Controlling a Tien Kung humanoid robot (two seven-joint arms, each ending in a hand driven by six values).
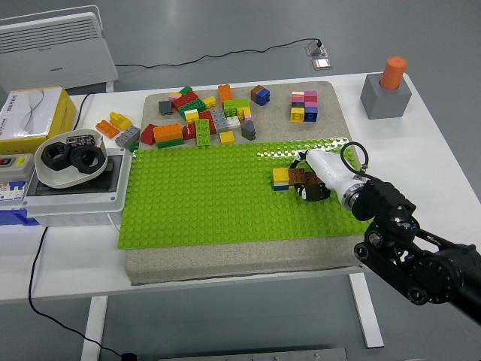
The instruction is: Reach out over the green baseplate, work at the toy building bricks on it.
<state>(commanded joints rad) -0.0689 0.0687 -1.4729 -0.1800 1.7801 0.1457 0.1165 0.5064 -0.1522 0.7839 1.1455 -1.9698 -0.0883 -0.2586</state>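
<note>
1. Right robot hand (312, 180) sits right of frame centre, white shell on top, black fingers (314, 192) curled down around the right end of a small brown toy brick (303, 177); looks like a grip on it, though the fingertips are partly hidden.
2. Black right arm (409, 256) comes in from the lower right corner of the frame, out over the table edge.
3. Brown brick lies on the bright green studded baseplate (203, 195), right-of-centre, touching a small yellow-over-blue stacked brick (280, 179) on its left.
4. Baseplate rests on a grey-beige foam mat (225, 259) on the white table (443, 150), filling the middle of the frame.
5. Loose pile of mixed coloured bricks (199, 120) is on the mat just above the baseplate, upper centre.
6. Small pink, yellow and blue brick stack (304, 106) stands apart to the pile's right.
7. Grey block with an orange cylinder on top (386, 89) is in the upper right.
8. White bowl holding black ring-shaped parts (69, 159) sits on a grey box at the left edge.
</note>
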